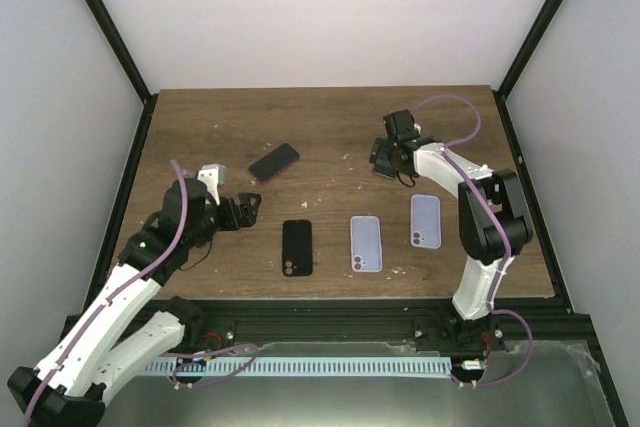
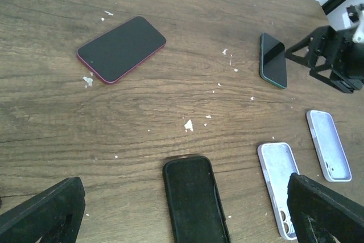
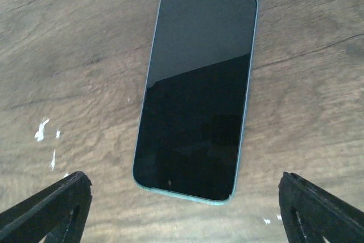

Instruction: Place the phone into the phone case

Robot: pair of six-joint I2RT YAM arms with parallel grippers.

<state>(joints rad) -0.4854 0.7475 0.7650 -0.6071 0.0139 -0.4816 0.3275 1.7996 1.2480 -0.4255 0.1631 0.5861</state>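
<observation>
Phones (image 2: 121,49) (image 2: 273,60), two; cases (image 2: 195,197) (image 2: 278,189) (image 2: 329,145), three.

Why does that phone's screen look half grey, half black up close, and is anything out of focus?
Right wrist view: the teal-edged phone with black glass screen mirrors pale light on its upper half; the black fingertips of the right tool look soft, likely too near the lens. Top view: even light, faint shadows on the brown wooden table.
</observation>
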